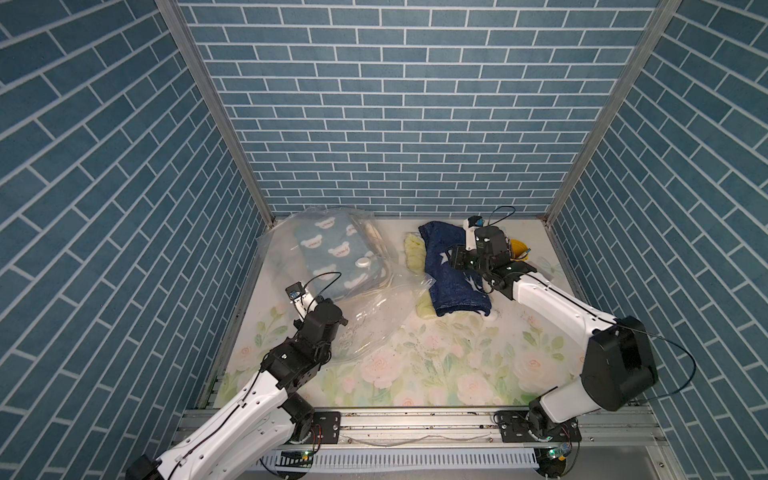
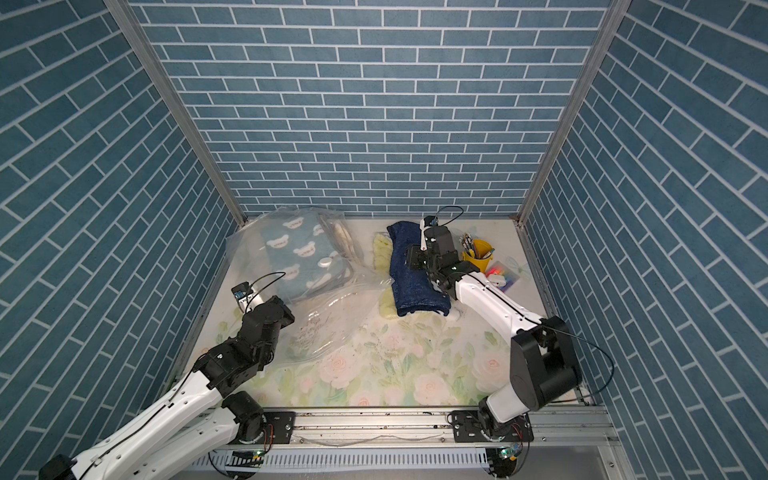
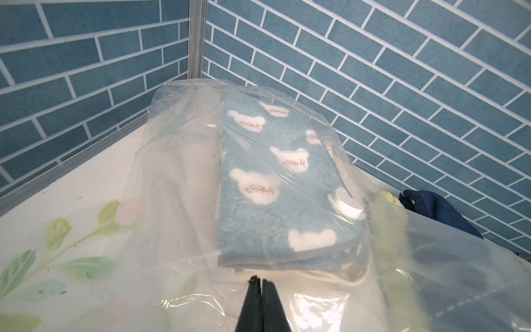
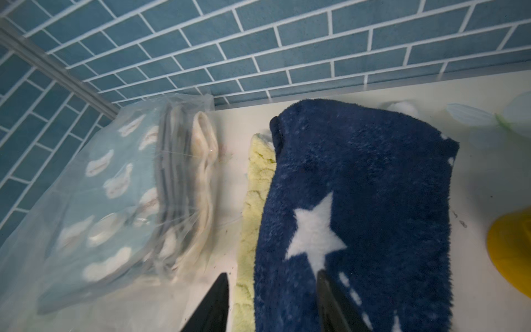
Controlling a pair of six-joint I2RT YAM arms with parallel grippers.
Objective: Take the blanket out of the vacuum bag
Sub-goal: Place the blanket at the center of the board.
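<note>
Pressed-together tips of the left gripper (image 3: 260, 283) seem to pinch film of the vacuum bag (image 3: 161, 172), bear blanket (image 3: 258, 172) still inside; beside the bag the right gripper (image 4: 272, 274) hangs half-spread over a navy blanket (image 4: 373, 186), and should reach in next.

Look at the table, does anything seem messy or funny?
Yes. The vacuum bag lies crumpled, with the bear blanket still inside. Outside the bag, the navy star blanket sits crooked on top of a yellow blanket. Small dark specks dot the table.
</note>
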